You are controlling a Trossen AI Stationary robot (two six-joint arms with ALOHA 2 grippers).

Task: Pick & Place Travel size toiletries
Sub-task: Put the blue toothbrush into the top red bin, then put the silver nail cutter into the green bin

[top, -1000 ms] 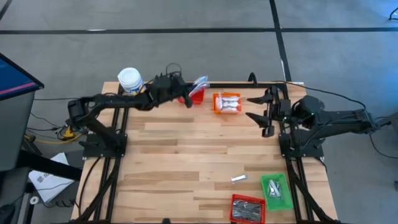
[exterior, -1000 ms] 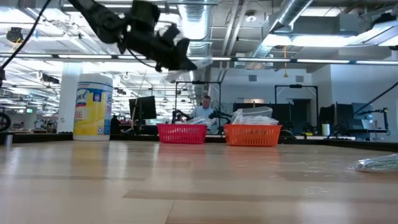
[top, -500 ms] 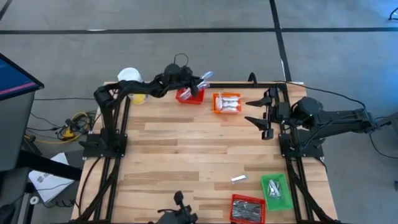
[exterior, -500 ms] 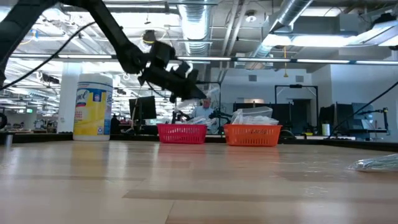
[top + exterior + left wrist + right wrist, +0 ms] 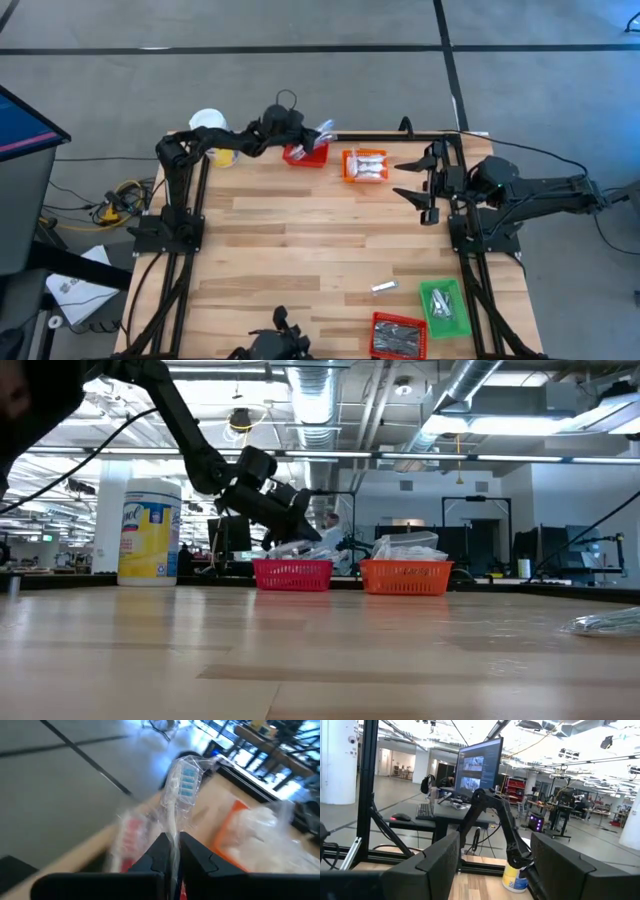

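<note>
The yellow jar (image 5: 149, 531) carries a label, perhaps a brand name; its letters cannot be read.

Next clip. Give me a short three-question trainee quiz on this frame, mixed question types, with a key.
1. True or false: the left claw is shut on a clear-wrapped toothbrush.
2. Which basket is the left claw over? A red basket B orange basket C green basket
3. Fill in: the right claw, near the table's right edge, is ____.

Key: 1 true; 2 A; 3 open and holding nothing.
</note>
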